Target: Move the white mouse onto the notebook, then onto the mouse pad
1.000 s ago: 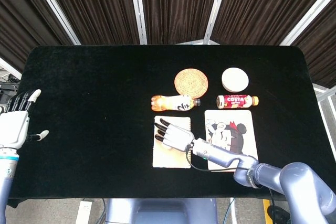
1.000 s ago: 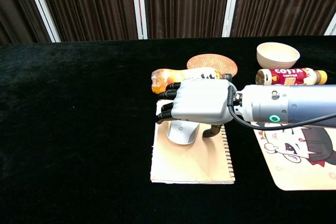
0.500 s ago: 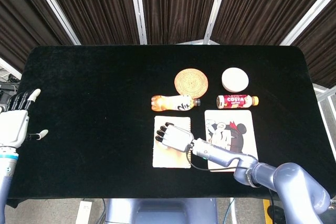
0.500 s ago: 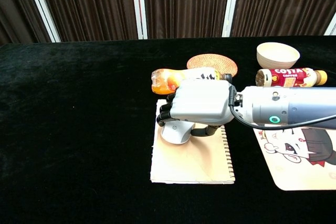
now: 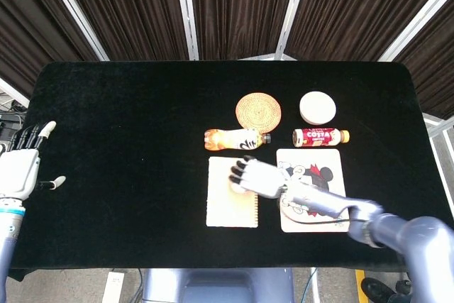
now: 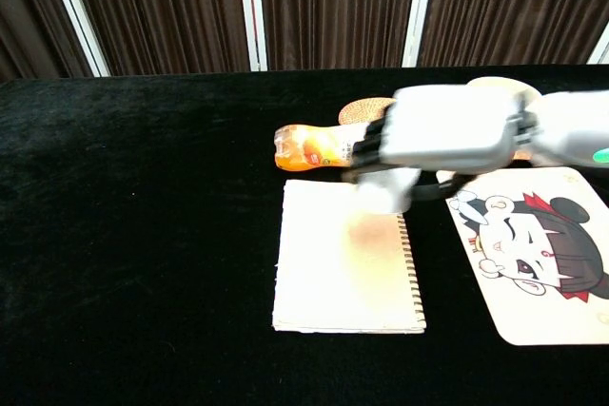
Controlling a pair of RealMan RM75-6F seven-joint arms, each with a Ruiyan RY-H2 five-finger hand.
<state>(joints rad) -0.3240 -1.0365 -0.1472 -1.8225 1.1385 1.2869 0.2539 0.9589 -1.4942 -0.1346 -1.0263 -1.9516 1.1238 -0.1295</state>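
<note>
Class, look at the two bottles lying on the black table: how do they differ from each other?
The orange bottle has orange contents and a pale label; the Costa bottle wears a dark red label. The orange bottle lies behind the notebook, the Costa bottle behind the mouse pad. Both lie on their sides, caps pointing right.

White mouse lifted above tan spiral notebook's far right corner, beside cartoon mouse pad

Bright, even overhead lighting in both views; no strong glare. Heavy motion blur on right hand and forearm in chest view, edges smeared, white mouse under the fingers soft. Faint soft shadow on notebook just below fingertips. Static objects sharp. Black table flat, no texture. Head view slightly blurred at the same hand.
</note>
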